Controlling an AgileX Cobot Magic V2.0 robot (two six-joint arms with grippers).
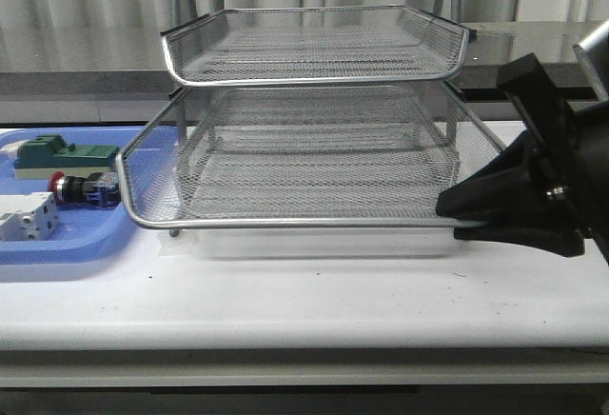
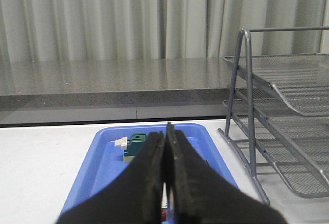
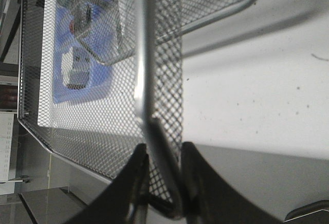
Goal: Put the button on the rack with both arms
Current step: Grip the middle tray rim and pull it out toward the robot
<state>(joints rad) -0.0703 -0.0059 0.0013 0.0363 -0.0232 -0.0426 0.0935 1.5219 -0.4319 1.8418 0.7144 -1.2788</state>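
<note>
Button (image 1: pixel 81 189) lying in blue tray (image 1: pixel 57 244); right gripper (image 3: pixel 163 183) clamped on rack (image 1: pixel 314 220) tray rim; left gripper (image 2: pixel 165 183) apparently closed, empty.

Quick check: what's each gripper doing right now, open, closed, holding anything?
Left gripper: closed, holding nothing, above the blue tray.
Right gripper: closed on the rim of the rack's middle tray.

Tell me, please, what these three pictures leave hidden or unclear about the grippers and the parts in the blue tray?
- Left black gripper: absent from the front view.
- Red-headed push-button: left wrist view, almost all hidden behind the fingers.
- Silver wire-mesh rack: front view, bottom tier hidden behind the pulled-out tray.
- Right black gripper: right wrist view, fingertips blurred.
</note>
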